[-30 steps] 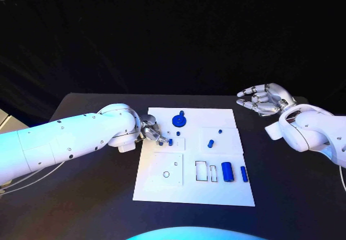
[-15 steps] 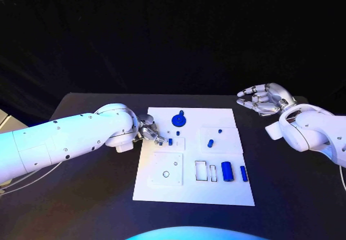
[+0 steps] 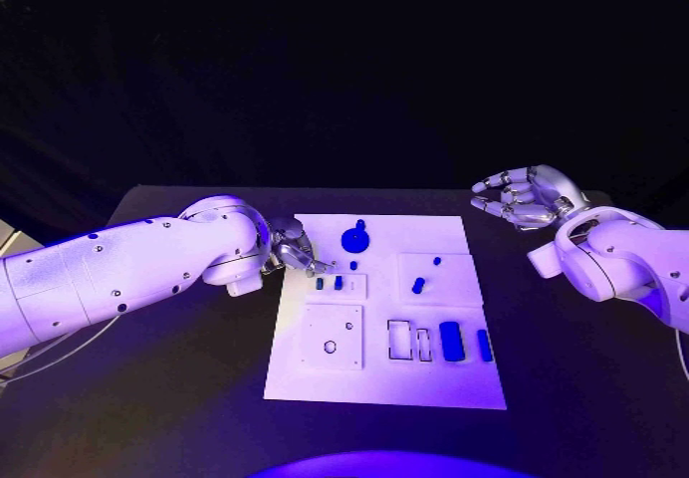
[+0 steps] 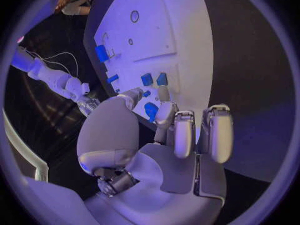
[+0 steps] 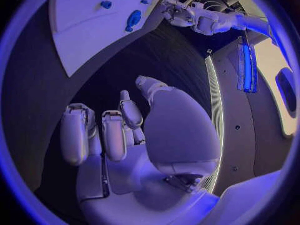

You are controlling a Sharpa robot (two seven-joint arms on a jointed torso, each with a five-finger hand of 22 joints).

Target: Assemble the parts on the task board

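Observation:
The white task board [image 3: 376,373] lies mid-table. My left hand [image 3: 298,251] hovers at its left edge, fingers apart and holding nothing, just behind two short blue pegs [image 3: 329,283] standing side by side in a small raised plate. The same pegs [image 4: 154,79] appear beyond my left hand [image 4: 159,135] in the left wrist view. A blue gear-like part [image 3: 354,239] and a tiny blue part [image 3: 351,266] lie beside the fingertips. My right hand [image 3: 524,197] hangs above the table behind the board's right corner, fingers loosely curved and apart, holding nothing.
On the board's right half lie a blue peg [image 3: 418,286], a small blue stud [image 3: 436,261], a thick blue cylinder [image 3: 451,341] and a thin blue bar [image 3: 486,345]. Two rectangular slots [image 3: 409,340] and a square plate with a hole [image 3: 332,337] sit near the front.
My left hand has drawn back from the small raised plate toward the board's far left, uncovering the left of the two pegs. My right hand has not moved.

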